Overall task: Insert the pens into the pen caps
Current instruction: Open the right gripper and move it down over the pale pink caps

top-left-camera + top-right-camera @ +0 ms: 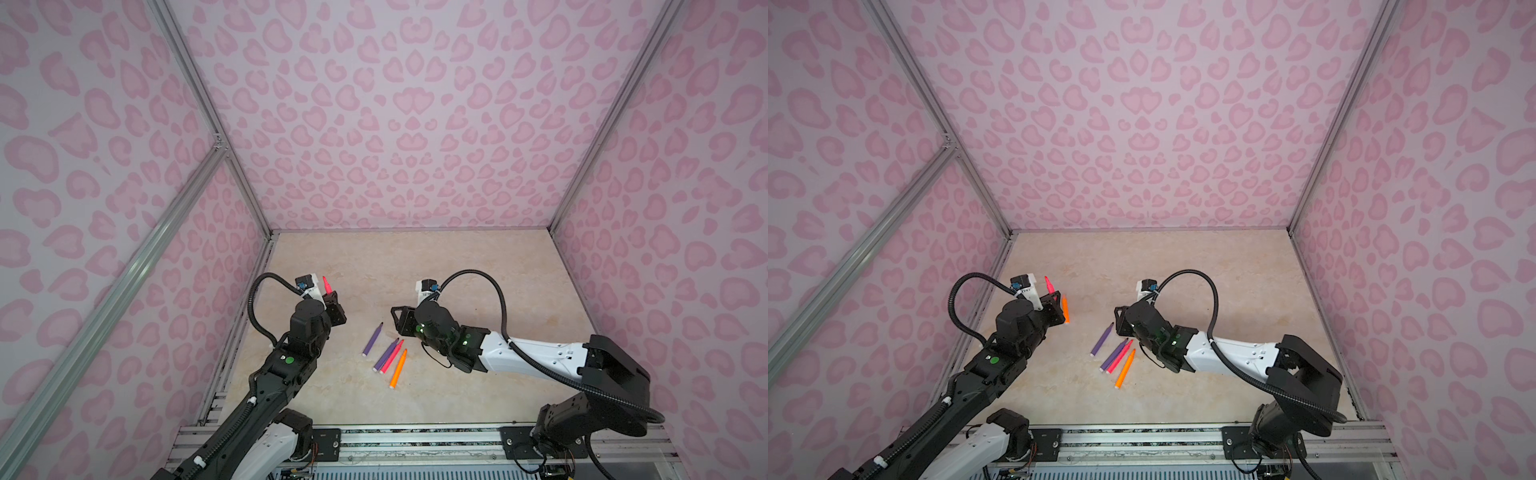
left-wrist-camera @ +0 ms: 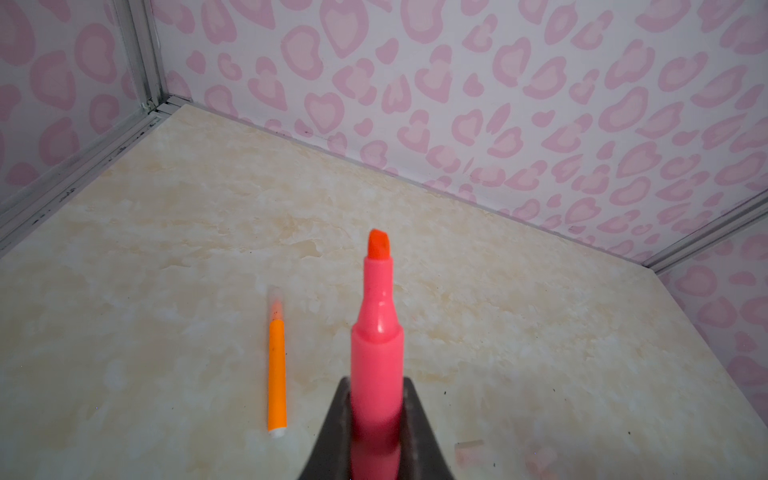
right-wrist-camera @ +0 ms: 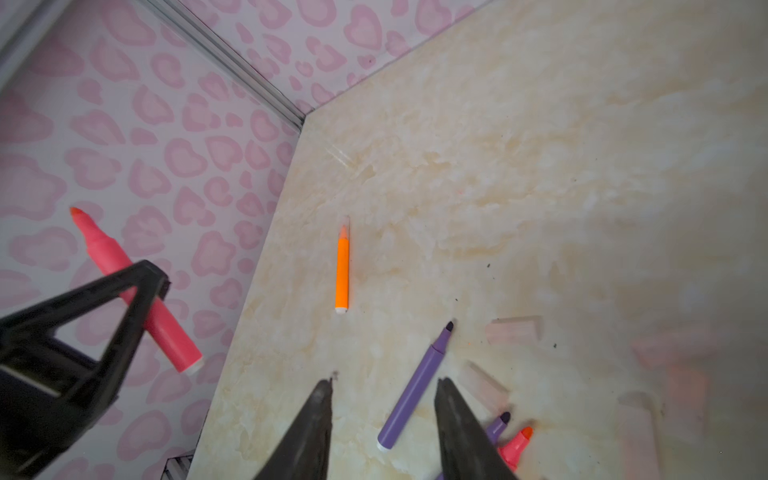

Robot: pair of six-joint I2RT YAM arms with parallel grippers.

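My left gripper [image 2: 376, 380] is shut on a pink pen [image 2: 377, 332] and holds it off the table, bare tip up; both also show in a top view [image 1: 327, 286]. An orange pen [image 2: 277, 374] lies beside it on the table, its tip inside a clear pen cap [image 2: 275, 299]. My right gripper [image 3: 384, 382] hovers open and empty over a purple pen [image 3: 415, 390]. A second purple pen [image 1: 386, 354], a pink pen [image 1: 392, 355] and an orange pen [image 1: 398, 368] lie together mid-table. Loose pen caps [image 3: 515, 330] lie faint on the surface to the right of them.
The beige marble-look table [image 1: 478, 270] is walled on three sides by pink patterned panels with metal frame bars [image 1: 249, 199]. The arm bases sit on a rail [image 1: 415, 440] at the front edge.
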